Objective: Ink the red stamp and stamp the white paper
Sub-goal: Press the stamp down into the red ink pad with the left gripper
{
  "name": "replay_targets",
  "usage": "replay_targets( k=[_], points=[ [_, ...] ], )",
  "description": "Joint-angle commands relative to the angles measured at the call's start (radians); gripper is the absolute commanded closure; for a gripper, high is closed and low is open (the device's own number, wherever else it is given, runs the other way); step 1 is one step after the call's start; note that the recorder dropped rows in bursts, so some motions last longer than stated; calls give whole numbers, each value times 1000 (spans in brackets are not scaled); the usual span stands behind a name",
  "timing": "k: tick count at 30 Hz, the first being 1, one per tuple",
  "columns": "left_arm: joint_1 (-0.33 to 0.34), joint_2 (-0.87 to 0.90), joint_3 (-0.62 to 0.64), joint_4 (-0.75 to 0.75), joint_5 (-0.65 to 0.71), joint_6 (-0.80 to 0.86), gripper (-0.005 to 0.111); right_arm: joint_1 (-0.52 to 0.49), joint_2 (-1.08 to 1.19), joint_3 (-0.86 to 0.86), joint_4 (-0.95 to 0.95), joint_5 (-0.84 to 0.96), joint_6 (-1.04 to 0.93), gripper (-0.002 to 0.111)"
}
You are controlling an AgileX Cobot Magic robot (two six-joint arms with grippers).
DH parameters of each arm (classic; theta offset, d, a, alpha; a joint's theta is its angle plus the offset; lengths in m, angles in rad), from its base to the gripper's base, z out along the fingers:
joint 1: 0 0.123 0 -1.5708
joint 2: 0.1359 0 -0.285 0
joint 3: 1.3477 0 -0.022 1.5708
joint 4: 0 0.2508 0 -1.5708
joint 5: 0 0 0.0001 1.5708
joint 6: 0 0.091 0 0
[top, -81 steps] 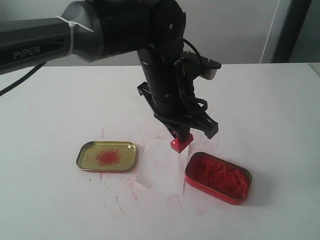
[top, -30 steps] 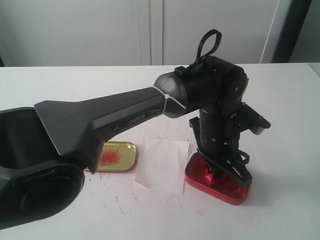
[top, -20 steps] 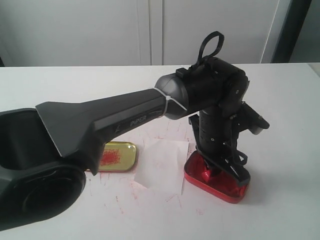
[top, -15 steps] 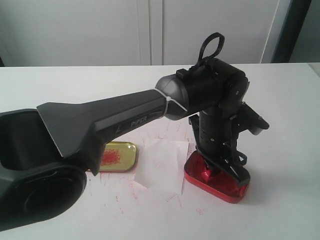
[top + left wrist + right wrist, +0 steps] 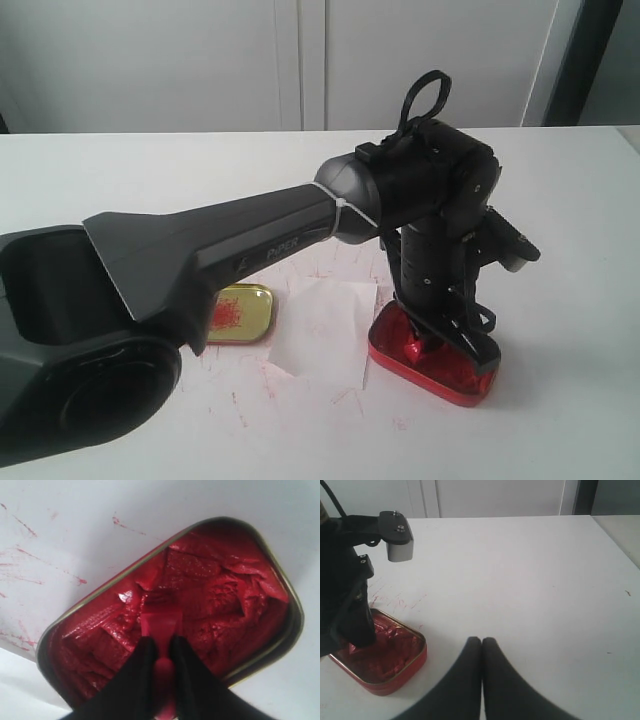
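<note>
- I see the stamp [image 5: 160, 625] down in the ink tin [image 5: 445, 372], on the right.
- The paper [image 5: 325, 335] lies between that tin and the tray [image 5: 243, 312] on the left.

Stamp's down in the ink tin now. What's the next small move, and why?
Probably lift the left gripper straight up. It is shut on the red stamp, whose base is pressed into the paste of the red ink tin, so inking looks done. The white paper lies beside the tin, and a vertical lift should clear the tin's rim before crossing over.
</note>
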Motion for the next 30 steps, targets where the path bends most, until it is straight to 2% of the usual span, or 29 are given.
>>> replay_targets(
  k=[1,18,30],
  points=[
    [0,82,30,6,27,7,107,-3,-4,4,-7,-13,-1,108],
    [0,108,30,6,55,7,107,-3,-4,4,-7,-13,-1,108],
    [0,45,28,51,57,7,107,-3,-4,4,-7,-13,-1,108]
  ],
)
